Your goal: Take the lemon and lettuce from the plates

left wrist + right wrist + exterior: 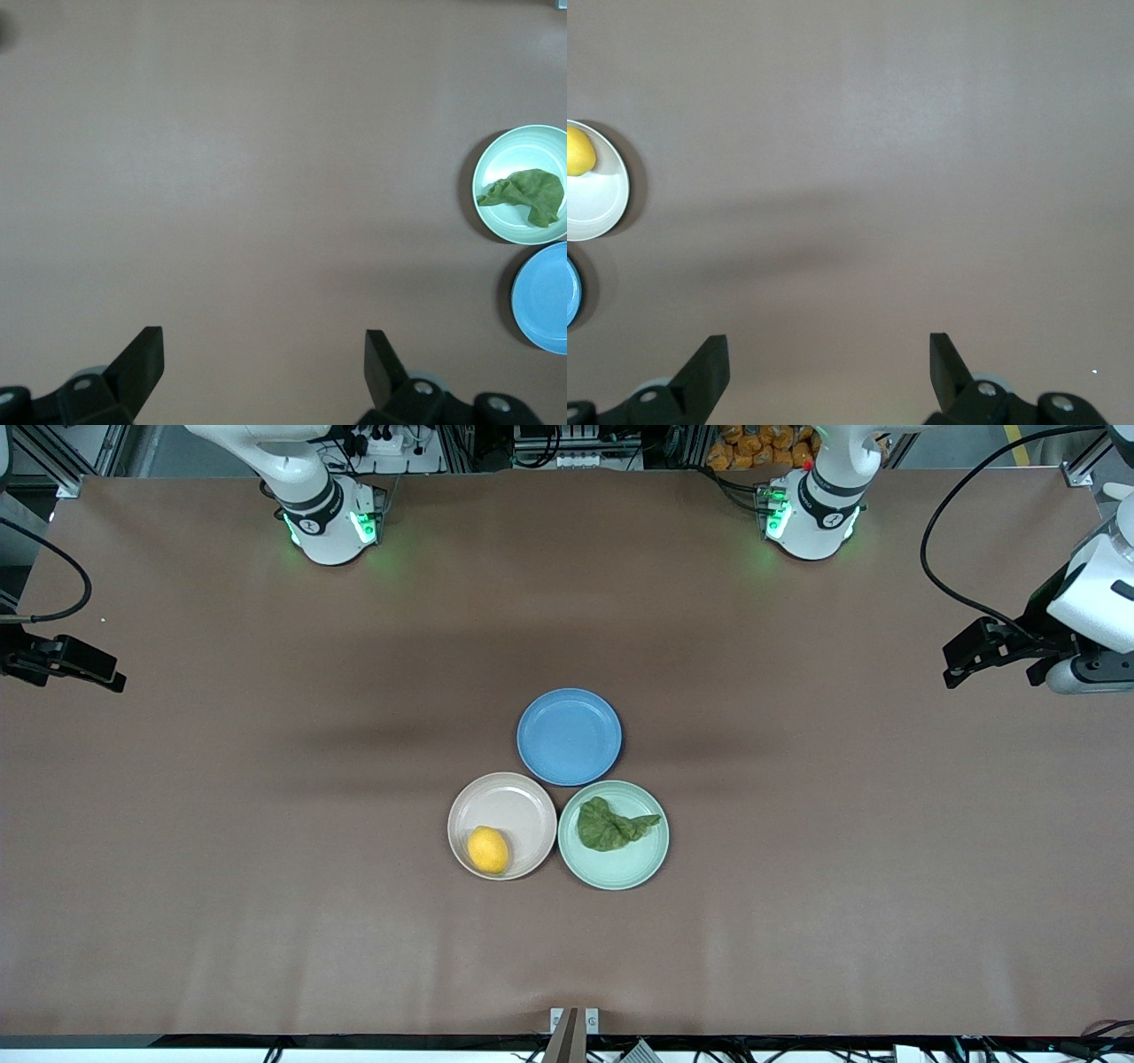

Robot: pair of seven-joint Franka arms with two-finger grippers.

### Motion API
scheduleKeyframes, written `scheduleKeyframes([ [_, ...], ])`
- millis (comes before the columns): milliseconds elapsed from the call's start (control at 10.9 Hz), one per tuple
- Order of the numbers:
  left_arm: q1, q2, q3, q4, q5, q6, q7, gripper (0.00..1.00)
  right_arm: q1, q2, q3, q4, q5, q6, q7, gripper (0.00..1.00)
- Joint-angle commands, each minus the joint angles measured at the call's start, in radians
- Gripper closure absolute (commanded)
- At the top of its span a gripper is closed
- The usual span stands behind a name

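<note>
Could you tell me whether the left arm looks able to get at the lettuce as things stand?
Probably yes: the open left gripper hangs over bare table, and the lettuce lies uncovered on the mint green plate.

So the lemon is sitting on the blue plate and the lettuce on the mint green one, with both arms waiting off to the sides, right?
Not quite. The lemon lies on the beige-pink plate, not the blue plate, which holds nothing. The front view shows it. The rest stands: the lettuce is on the mint green plate, and the left gripper and right gripper wait at the table's ends, jaws open.
</note>
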Motion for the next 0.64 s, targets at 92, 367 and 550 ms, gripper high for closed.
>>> scheduleKeyframes([
  [92, 0.003, -0.008, -0.005, 0.015, 0.009, -0.026, 0.022, 0.0, 0.004, -0.009, -0.003, -0.004, -0.014, -0.005, 0.012, 0.0],
  [367, 0.006, -0.004, 0.004, 0.015, -0.032, -0.04, 0.026, 0.0, 0.004, -0.009, -0.003, -0.005, -0.012, -0.007, 0.012, 0.0],
  [550, -0.012, 0.007, -0.005, 0.015, -0.036, -0.038, 0.026, 0.0, 0.004, -0.009, -0.003, -0.005, -0.014, -0.007, 0.012, 0.0],
])
